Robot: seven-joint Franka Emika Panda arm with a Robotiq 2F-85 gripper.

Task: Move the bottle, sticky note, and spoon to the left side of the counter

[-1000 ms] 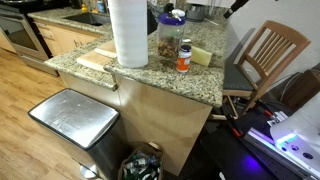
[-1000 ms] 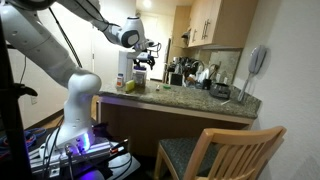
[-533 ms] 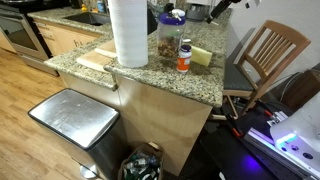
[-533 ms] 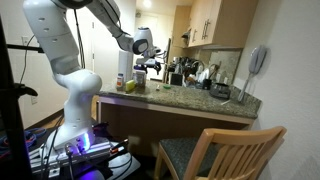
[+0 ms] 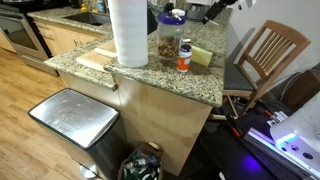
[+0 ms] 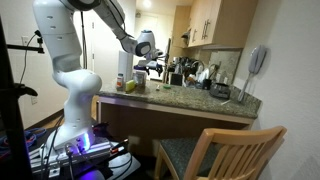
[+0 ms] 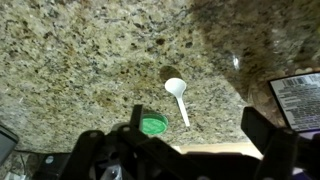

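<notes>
counter (image 7: 80,60): speckled granite | spoon (image 7: 178,98): lying flat | tool (image 7: 180,152): released, empty, over spoon

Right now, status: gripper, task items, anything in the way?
Gripper open, empty, above the counter. Spoon lies in wrist view, untouched; bottle and sticky note sit by the counter edge. Glass jar close beside bottle.

The white robot arm (image 6: 60,40) has swung more upright, carrying its black jaws slightly lower and further along over the speckled beige-grey granite desk (image 6: 185,97).
</notes>
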